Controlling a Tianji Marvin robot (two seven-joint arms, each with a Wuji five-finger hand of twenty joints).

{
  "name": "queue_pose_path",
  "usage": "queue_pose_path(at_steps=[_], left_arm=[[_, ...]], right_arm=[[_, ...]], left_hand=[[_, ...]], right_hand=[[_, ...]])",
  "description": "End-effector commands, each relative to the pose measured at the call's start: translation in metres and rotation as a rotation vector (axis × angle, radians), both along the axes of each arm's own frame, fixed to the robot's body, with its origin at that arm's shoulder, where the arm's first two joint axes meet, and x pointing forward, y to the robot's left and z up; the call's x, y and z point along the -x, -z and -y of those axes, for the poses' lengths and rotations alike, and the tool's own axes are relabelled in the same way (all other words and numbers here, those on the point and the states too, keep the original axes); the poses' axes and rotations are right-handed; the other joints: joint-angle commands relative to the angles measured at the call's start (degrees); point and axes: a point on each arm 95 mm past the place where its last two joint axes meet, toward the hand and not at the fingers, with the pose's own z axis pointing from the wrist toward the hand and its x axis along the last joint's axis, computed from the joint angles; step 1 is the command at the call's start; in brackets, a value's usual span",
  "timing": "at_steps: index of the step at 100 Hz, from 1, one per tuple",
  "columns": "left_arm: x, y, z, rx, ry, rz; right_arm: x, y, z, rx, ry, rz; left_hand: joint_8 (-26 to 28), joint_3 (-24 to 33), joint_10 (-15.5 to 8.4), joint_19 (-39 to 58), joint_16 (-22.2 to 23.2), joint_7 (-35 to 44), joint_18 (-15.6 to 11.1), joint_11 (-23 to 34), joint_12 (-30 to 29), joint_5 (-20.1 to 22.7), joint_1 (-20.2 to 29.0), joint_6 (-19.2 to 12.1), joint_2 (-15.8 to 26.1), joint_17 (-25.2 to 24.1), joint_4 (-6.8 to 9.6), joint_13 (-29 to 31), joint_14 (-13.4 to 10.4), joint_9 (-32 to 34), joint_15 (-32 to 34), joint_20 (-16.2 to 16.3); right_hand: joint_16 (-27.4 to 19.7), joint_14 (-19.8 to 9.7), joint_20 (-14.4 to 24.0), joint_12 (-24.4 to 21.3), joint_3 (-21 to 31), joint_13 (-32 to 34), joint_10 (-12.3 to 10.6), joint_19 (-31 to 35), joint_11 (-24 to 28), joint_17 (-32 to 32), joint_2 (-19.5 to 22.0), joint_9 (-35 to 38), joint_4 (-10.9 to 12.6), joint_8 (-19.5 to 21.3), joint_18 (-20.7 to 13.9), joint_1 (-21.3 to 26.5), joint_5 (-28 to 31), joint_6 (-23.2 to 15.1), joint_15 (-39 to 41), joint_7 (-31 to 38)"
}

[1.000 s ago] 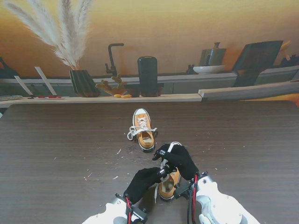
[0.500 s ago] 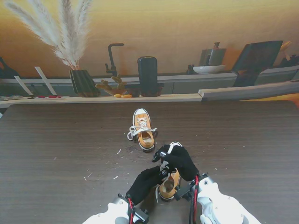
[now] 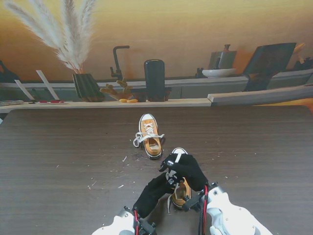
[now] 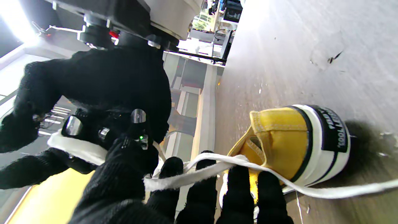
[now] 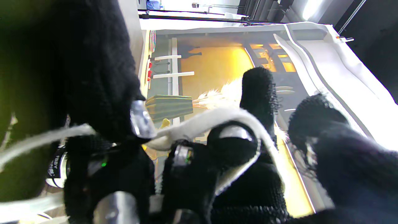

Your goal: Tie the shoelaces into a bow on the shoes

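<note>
- Stand view: both robot hands meet over the near shoe (image 3: 181,192) on the table (image 3: 63,147), close in front of me.
- Left robot hand (image 3: 155,191) is open, with the white lace (image 4: 199,174) lying across its fingers.
- Right robot hand (image 3: 185,169) curls its fingers (image 5: 259,90) around the lace's other stretch.
- Far shoe (image 3: 149,136) already carries a bow, well apart.
- Gloved fingers hide the knot itself.
</note>
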Motion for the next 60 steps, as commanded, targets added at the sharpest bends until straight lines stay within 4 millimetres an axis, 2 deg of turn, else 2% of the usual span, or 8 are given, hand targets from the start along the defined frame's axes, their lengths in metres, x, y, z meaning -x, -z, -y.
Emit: queue_pose_path(at_steps=[1,23,34,60], left_arm=[[-0.0007,-0.0041,0.0019,0.009,0.01,0.014],[0.0031,-0.0054,-0.0014,0.014,-0.008,0.017],[0.0054,-0.0068,-0.0039,0.01,-0.016,0.01],[0.009,-0.0077,-0.0078,-0.013,-0.032,0.021]], right_arm=[[0.0035,0.0011,-0.0015,0.007,-0.022,0.001],[0.0027,0.0021,-0.0006,0.005,-0.015,-0.012],[0.0031,0.0025,-0.0007,0.006,-0.015,-0.013],[0.0027,0.0026,-0.001,0.01,-0.018,-0.012]], left_hand=[[-1.0,-1.1,-2.0,-0.9,0.5,-5.6,-1.1,-0.1,1.6,-6.7,-1.6,-16.7,0.2,-0.2,0.86,-1.0,-1.5,-0.5,-0.6,0.7],[-1.4,-1.2,-2.2,-2.1,0.6,-6.2,-1.1,-0.6,1.4,-8.6,-2.6,-15.6,0.2,-0.1,0.84,-1.4,-1.6,-1.5,-0.9,1.1],[-2.1,-1.4,-2.2,-2.6,0.7,-7.6,-1.2,-0.7,1.4,-10.9,-3.4,-13.2,0.5,-0.1,0.84,-1.7,-1.5,-2.2,-1.0,1.4],[-2.9,-1.3,-2.6,-3.0,1.0,-8.7,-1.3,-0.5,1.4,-12.3,-3.9,-13.6,0.3,0.0,1.0,-1.8,-1.5,-2.4,-0.8,2.3]], right_hand=[[1.3,-8.2,-0.1,1.1,0.4,-1.3,8.9,15.0,6.9,1.7,-0.2,7.8,-1.1,0.3,0.4,-0.7,-1.1,0.2,2.7,-0.4],[1.3,-8.2,-0.1,1.1,0.4,-1.3,8.9,15.0,6.9,1.7,-0.4,7.8,-1.1,0.2,0.4,-0.5,-1.1,0.4,2.6,-0.3],[1.3,-8.2,-0.1,1.1,0.4,-1.3,8.9,15.0,6.9,1.7,-0.4,7.8,-1.2,0.1,0.4,-0.5,-1.1,0.2,2.6,-0.2],[1.3,-8.2,-0.1,1.2,0.4,-1.3,9.0,15.0,6.9,1.7,-0.4,7.8,-1.2,0.0,0.4,-0.5,-1.2,0.3,2.6,-0.2]])
